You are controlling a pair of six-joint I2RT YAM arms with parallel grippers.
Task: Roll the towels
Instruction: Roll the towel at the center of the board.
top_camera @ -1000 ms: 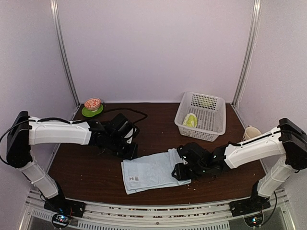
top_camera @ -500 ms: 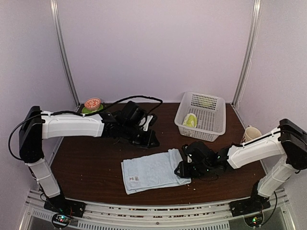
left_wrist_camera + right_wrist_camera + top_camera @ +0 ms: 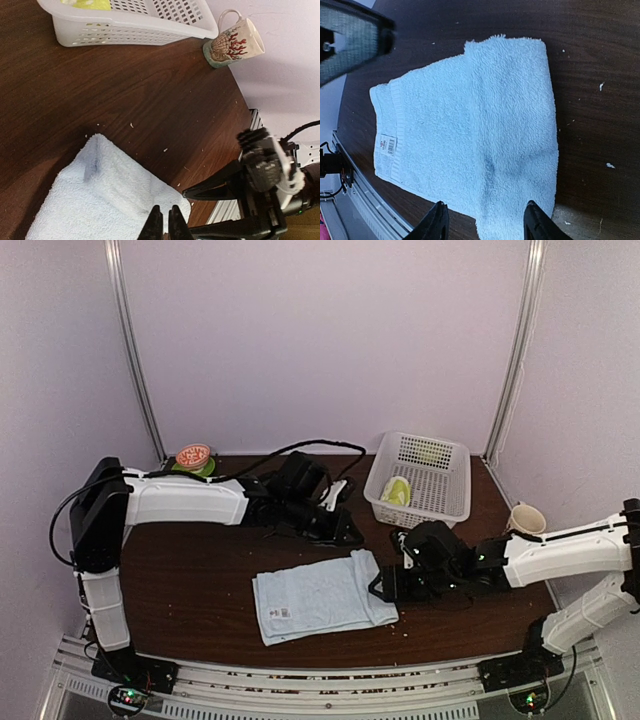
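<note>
Text check | we can read no words, brands or numbers in any view | sole marking we find: a small white tag (image 3: 387, 145) with a barcode, on the light-blue towel (image 3: 470, 130) at its hemmed corner | its print is too small for us to read | mug (image 3: 235, 42) beyond the towel: red drawing only

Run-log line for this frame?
left gripper: shut, empty, near far edge of plain light-blue terry towel | right gripper: open at its right edge | patterned yellow-green towel: in white plastic basket
</note>
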